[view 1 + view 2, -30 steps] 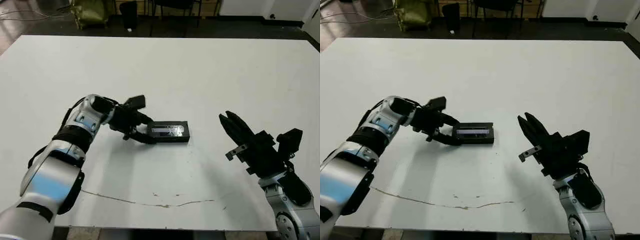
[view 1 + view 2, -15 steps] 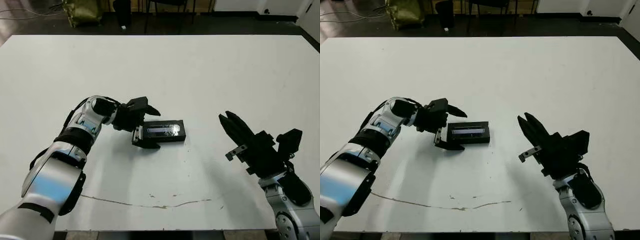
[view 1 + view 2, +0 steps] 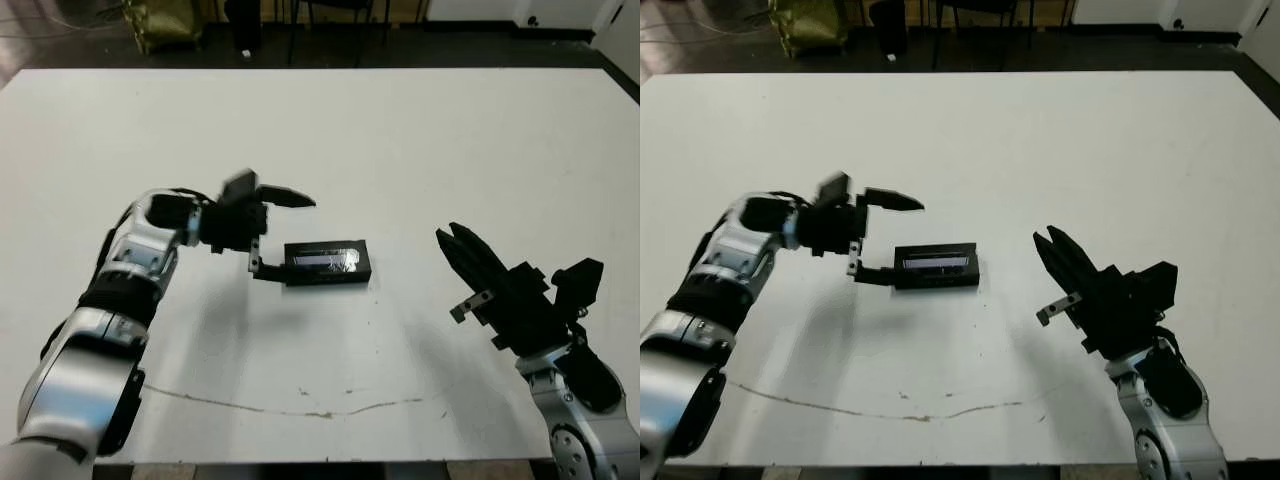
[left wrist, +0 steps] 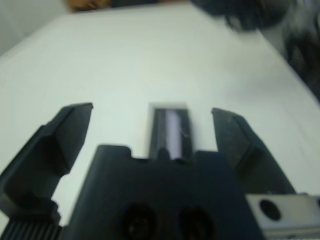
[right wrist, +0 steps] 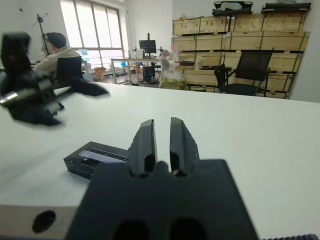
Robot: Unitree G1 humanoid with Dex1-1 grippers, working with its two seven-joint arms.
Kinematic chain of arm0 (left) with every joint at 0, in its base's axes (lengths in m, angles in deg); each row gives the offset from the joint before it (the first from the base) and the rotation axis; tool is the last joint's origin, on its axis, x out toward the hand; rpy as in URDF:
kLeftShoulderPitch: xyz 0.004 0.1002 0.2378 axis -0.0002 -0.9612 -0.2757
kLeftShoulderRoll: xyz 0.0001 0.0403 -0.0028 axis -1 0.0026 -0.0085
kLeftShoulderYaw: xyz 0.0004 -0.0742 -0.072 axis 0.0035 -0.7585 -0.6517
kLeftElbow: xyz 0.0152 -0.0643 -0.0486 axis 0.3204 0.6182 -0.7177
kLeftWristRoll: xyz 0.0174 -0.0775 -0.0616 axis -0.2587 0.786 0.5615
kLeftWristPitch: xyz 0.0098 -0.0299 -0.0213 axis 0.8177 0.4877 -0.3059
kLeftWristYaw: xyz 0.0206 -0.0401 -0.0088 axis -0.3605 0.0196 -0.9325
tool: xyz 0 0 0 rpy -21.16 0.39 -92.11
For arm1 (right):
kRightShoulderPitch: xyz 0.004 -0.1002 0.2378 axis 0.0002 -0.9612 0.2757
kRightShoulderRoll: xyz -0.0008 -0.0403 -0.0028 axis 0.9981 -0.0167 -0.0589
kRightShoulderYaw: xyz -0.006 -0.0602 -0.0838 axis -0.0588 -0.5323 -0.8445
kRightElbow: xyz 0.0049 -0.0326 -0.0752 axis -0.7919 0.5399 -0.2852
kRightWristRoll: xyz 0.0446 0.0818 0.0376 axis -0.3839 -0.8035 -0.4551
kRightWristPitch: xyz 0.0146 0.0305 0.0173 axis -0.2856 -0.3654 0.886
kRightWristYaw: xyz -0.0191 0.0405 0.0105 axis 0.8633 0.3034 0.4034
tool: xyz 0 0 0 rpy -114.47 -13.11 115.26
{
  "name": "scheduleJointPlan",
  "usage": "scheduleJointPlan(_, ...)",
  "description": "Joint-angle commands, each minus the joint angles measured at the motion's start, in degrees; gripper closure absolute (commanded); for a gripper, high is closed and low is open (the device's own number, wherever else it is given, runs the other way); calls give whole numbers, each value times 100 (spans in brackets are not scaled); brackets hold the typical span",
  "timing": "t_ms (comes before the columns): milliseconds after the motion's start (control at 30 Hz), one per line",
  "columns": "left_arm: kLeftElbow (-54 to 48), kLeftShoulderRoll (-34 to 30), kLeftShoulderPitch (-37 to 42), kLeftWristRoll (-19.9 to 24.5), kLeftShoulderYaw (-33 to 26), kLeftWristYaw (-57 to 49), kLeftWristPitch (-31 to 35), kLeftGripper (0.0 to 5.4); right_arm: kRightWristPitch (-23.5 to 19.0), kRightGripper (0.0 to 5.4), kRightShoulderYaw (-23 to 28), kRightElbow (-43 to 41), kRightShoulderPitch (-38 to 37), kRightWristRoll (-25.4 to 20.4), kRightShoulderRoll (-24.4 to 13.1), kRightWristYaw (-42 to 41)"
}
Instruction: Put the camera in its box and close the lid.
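A workshop or lab is suggested by stacked wooden crates, office chairs (black) and workbenches.

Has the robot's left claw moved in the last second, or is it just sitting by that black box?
Yes. The left gripper has drawn back from the box toward the table's left side and opened; a second ago it was closed at the box's end.

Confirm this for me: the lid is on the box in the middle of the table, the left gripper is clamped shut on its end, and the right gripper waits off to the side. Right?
Not quite. The left gripper is not clamped on the box: in the left eye view its fingers are spread open, one raised above the table, at the box's end. The lid is on, and the right gripper waits off to the side.
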Motion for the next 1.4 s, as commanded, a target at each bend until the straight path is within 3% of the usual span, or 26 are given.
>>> scheduleJointPlan(33,-1460,393,-996,118,-558,-1879,737,64,-56,540,-38,105,-73,98,-16,57)
scheduleJointPlan(133,-2658,683,-1441,435,-735,-2974,1732,137,21,540,-61,164,-77,172,-8,61)
scheduleJointPlan(267,-3717,870,-1812,611,-588,-3798,2443,239,-17,540,-82,113,-91,206,12,109)
scheduleJointPlan(433,-3807,1058,-2025,80,34,-4337,2175,356,-146,540,-101,61,-104,211,7,177)
scheduleJointPlan(667,-3588,1295,-2043,-358,736,-4751,2321,531,-25,540,-103,123,-118,281,24,175)
scheduleJointPlan(1033,-3024,1734,-2007,-674,1207,-4996,2052,538,-20,540,-118,135,-127,435,19,223)
scheduleJointPlan(1400,-2195,1313,-2331,-1259,1667,-4642,1577,538,-153,540,-94,51,-143,443,-6,266)
